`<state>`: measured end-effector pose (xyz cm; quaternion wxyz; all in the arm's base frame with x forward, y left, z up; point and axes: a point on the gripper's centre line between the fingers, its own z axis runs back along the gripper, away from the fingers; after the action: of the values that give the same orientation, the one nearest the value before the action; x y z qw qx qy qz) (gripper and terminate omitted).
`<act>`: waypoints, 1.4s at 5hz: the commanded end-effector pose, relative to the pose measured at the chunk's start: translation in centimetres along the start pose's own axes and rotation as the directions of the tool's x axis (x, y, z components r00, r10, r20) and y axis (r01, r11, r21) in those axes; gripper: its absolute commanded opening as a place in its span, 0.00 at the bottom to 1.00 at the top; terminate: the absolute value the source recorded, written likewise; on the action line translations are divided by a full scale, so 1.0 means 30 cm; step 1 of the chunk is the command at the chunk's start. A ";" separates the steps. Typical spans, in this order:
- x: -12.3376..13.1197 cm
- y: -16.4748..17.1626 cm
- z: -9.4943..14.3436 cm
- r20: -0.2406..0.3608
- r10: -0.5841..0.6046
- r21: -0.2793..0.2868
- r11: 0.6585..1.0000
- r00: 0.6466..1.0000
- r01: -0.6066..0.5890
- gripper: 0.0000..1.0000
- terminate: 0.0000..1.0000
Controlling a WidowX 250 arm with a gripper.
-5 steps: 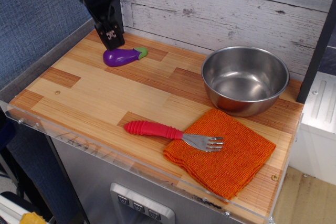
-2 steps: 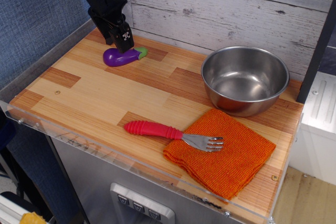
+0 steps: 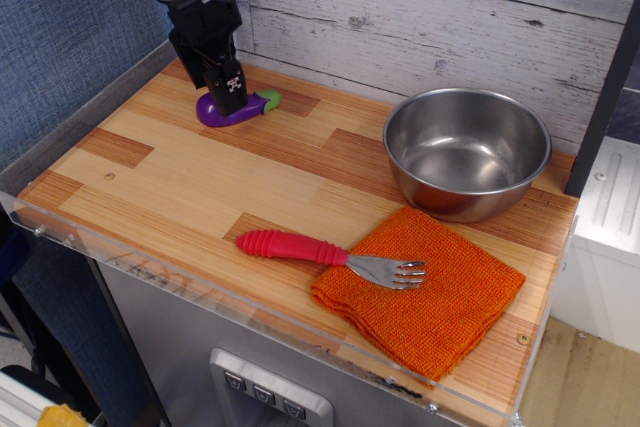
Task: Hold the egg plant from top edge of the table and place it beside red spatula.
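The purple egg plant [image 3: 253, 106] with its green stem cap lies at the back left of the table [image 3: 180, 187], stem pointing right. My black gripper [image 3: 229, 97] has come down over its middle. The near finger [image 3: 232, 85] stands in front of the egg plant and the other finger is hidden behind it. The jaws look open around it, and the egg plant still rests on the wood. The red spatula [image 3: 290, 246] lies near the front edge, its fork tines resting on the orange cloth.
A steel bowl [image 3: 466, 150] stands at the back right. An orange knitted cloth [image 3: 425, 292] lies at the front right. A clear acrylic rim [image 3: 200, 277] runs along the front edge. A white plank wall [image 3: 430, 17] stands behind the table.
The gripper moved from behind the egg plant forward and down, so its near finger now covers the egg plant's middle. The egg plant, spatula, bowl and cloth have not moved.
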<state>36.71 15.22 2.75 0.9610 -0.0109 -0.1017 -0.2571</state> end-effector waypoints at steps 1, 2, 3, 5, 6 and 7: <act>0.018 0.000 0.019 -0.022 -0.215 -0.029 0.976 0.976 0.215 1.00 0.00; 0.025 -0.005 0.011 -0.032 -0.266 -0.026 0.964 0.963 0.265 1.00 0.00; 0.015 -0.012 -0.018 -0.041 -0.300 -0.026 0.954 0.953 0.299 1.00 0.00; 0.013 -0.020 -0.010 -0.029 -0.314 -0.008 0.950 0.949 0.314 0.00 0.00; 0.011 -0.015 0.020 -0.013 -0.302 0.003 0.953 0.953 0.302 0.00 0.00; 0.023 0.002 0.085 0.009 -0.281 0.037 0.959 0.960 0.280 0.00 0.00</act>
<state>36.68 13.89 2.44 0.9160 -0.0123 -0.0872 -0.3913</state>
